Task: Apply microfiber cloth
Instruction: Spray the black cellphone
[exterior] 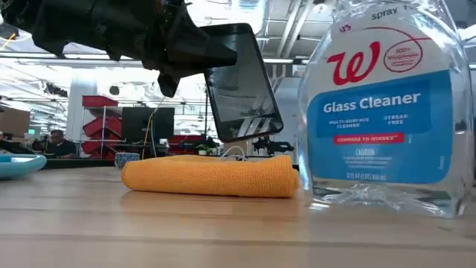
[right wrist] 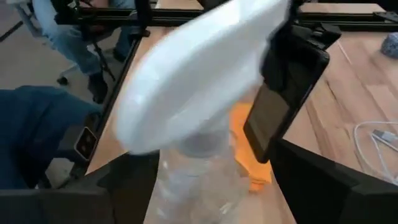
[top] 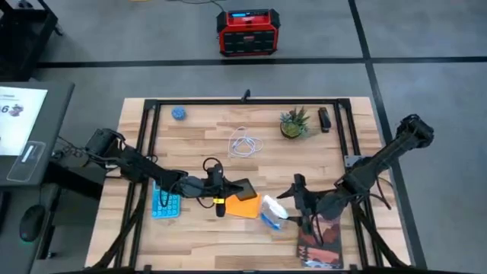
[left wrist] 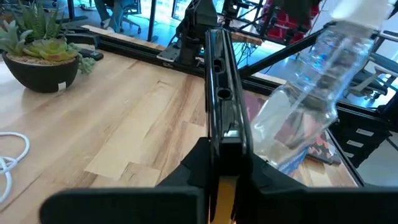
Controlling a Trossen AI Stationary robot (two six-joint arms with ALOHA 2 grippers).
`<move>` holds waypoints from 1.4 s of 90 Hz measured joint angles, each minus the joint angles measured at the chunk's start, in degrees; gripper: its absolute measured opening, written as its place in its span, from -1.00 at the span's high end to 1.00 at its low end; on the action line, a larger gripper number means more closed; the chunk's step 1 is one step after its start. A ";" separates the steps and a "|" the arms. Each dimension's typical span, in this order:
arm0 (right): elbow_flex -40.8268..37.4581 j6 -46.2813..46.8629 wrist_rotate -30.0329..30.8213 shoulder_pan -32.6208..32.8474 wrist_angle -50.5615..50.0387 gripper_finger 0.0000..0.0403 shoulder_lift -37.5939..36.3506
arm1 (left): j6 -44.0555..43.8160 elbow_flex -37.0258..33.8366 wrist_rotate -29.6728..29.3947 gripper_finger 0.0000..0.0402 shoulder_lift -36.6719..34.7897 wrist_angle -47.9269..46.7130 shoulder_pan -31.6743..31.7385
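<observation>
Left gripper (top: pixel 228 189) is clamping the black smartphone (exterior: pixel 242 82) by its upper end and holding it tilted in the air, screen facing partly down; in the left wrist view the fingers (left wrist: pixel 193 171) are pinching the phone's edge on both sides. The microfiber cloth (exterior: pixel 212 175) is lying folded flat on the wooden table (top: pixel 205 144), directly below and just ahead of the left gripper, not touching the phone. Right gripper (top: pixel 293 207) is sitting around the glass cleaner spray bottle (top: pixel 274 211), with the bottle between its fingers in the right wrist view; I cannot tell whether it is actually squeezing or just cradling it. Bottle is standing just beside the cloth on the side toward the right arm. Blue calculator (top: pixel 165 202) is lying under the left arm behind its gripper, the dark reddish book (top: pixel 319 247) under the right arm. Potted succulent (top: pixel 293 125) and white cable (top: pixel 245 144) are well apart on the far side, out of the way. My read: the cloth step is only just starting, since nobody is holding the cloth and the phone is hovering over it. Next move is likely either lowering the screen onto the cloth and rubbing, or freeing the right gripper from the bottle to pick up the cloth. Either way it needs the phone kept firmly pinched and clear of the bottle.
</observation>
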 joint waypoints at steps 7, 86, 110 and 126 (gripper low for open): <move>0.00 -0.01 0.00 0.62 1.24 -0.57 0.00 | -0.02 0.00 -0.01 0.95 0.00 0.00 0.00; 3.67 4.19 -11.33 1.76 -2.32 -0.73 -0.52 | -0.81 -0.02 0.00 0.95 -0.02 -1.99 0.20; 3.67 5.40 -11.45 4.62 -2.33 -0.69 -0.79 | -0.81 -0.02 -0.02 0.95 -0.02 -1.79 0.20; 3.67 5.34 -11.05 2.67 -5.88 -0.69 -0.79 | -0.81 -0.02 -0.04 0.95 -0.02 -1.79 0.20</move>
